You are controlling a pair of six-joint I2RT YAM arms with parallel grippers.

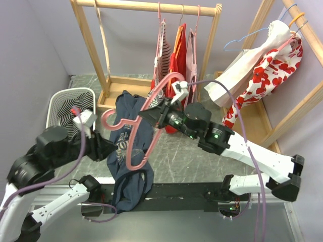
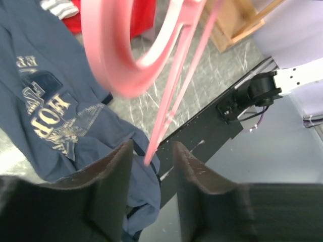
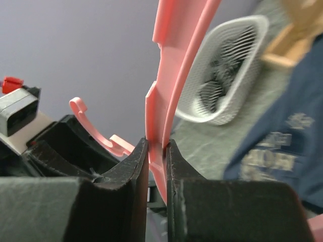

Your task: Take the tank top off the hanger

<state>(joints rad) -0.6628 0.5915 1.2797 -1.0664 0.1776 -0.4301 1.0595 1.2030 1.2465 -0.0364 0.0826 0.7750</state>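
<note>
White basket (image 1: 70, 91) holds striped cloth (image 1: 65, 113), perhaps; right claw (image 3: 156, 146) clamps pink hanger (image 3: 174, 60); left claw (image 2: 151, 151) parted.

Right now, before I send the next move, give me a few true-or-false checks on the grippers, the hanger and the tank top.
1. The right gripper is clamped on the pink hanger. True.
2. The left gripper is shut tight on the hanger. False: its fingers stand apart, and nothing is between them.
3. The navy tank top sits in the white basket. False: it lies on the table, with its lower end hanging over the near edge.
4. The wooden rack is bare. False: several garments hang from it.
5. The basket stands at the table's left side. True.
</note>
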